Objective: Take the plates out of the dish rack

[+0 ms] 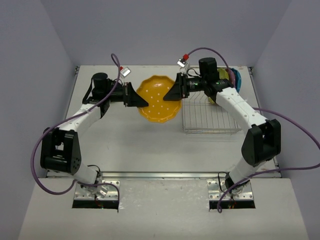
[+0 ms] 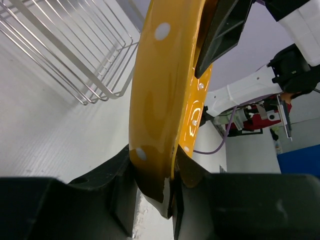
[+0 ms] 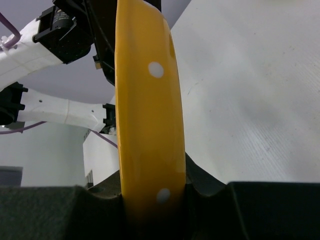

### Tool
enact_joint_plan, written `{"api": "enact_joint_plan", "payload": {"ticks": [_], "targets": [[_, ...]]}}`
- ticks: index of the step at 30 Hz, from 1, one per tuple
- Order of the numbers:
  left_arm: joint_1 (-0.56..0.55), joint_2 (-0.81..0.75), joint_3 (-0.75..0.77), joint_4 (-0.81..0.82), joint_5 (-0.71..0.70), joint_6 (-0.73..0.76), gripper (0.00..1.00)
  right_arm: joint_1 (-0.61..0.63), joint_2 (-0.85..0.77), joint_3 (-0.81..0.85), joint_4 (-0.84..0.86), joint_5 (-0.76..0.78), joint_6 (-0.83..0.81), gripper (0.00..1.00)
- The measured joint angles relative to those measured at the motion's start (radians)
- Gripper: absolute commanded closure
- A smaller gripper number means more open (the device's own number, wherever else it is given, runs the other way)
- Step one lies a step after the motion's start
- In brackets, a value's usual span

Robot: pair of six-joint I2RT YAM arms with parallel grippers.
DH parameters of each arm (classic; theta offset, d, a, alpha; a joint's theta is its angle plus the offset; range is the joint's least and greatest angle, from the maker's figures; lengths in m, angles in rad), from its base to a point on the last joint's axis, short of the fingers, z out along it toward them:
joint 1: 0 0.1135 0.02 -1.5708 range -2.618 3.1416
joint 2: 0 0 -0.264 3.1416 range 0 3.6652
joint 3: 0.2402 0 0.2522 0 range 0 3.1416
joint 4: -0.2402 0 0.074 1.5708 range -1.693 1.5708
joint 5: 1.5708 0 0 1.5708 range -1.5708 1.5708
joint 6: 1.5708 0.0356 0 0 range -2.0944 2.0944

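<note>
An orange dotted plate (image 1: pixel 159 100) hangs above the table just left of the dish rack (image 1: pixel 210 119), held at both ends. My left gripper (image 1: pixel 144 103) is shut on its left rim and my right gripper (image 1: pixel 173 95) is shut on its right rim. In the left wrist view the plate (image 2: pixel 160 95) stands edge-on in my gripper (image 2: pixel 167 186), with the rack (image 2: pixel 75 55) behind it. In the right wrist view the plate (image 3: pixel 147 110) fills my gripper (image 3: pixel 152 197). Yellow (image 1: pixel 226 76), pink (image 1: pixel 232 78) and teal (image 1: pixel 238 80) plates stand at the rack's far right end.
The white table (image 1: pixel 130 145) spreads out left of and in front of the rack. Grey walls close in the back and both sides. A metal strip (image 1: pixel 165 175) runs along the near edge. Purple cables (image 1: pixel 37 150) loop beside both arms.
</note>
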Motion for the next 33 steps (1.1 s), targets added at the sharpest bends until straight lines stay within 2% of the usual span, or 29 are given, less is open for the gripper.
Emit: {"api": "enact_joint_plan", "payload": {"ticks": [1, 3, 4, 5, 8, 9, 13, 17, 22, 27, 33], "targets": [[0.001, 0.006, -0.001, 0.008, 0.008, -0.007, 1.00, 0.000, 0.001, 0.000, 0.003, 0.003, 0.004, 0.94], [0.000, 0.012, -0.001, 0.012, 0.011, -0.016, 1.00, 0.000, 0.005, 0.000, 0.002, -0.001, 0.009, 0.75], [0.000, 0.015, -0.001, 0.014, 0.012, -0.020, 1.00, 0.000, 0.007, 0.000, 0.002, -0.001, 0.011, 0.74], [0.000, 0.017, -0.001, 0.015, 0.013, -0.023, 1.00, 0.000, 0.008, 0.000, 0.001, 0.000, 0.013, 0.53], [0.001, 0.023, -0.001, 0.013, 0.012, -0.021, 1.00, 0.000, 0.011, 0.001, -0.002, -0.001, 0.026, 0.09], [0.001, 0.029, 0.000, 0.011, 0.012, -0.019, 1.00, 0.000, 0.011, 0.002, 0.000, -0.001, 0.025, 0.03], [0.033, 0.081, 0.005, -0.008, 0.017, -0.018, 1.00, 0.000, 0.011, 0.018, -0.027, 0.061, 0.008, 0.01], [0.129, 0.177, 0.057, -0.032, -0.016, -0.010, 1.00, -0.028, 0.011, 0.022, -0.062, 0.179, 0.000, 0.01], [0.216, 0.277, 0.146, -0.120, -0.166, 0.044, 1.00, -0.136, 0.011, 0.013, -0.080, 0.260, 0.026, 0.01], [0.211, 0.418, 0.297, -0.254, -0.314, 0.139, 1.00, -0.216, 0.002, -0.013, -0.088, 0.296, 0.042, 0.01], [0.201, 0.542, 0.392, -0.393, -0.442, 0.206, 1.00, -0.210, -0.014, -0.019, -0.091, 0.302, 0.044, 0.01]]}}
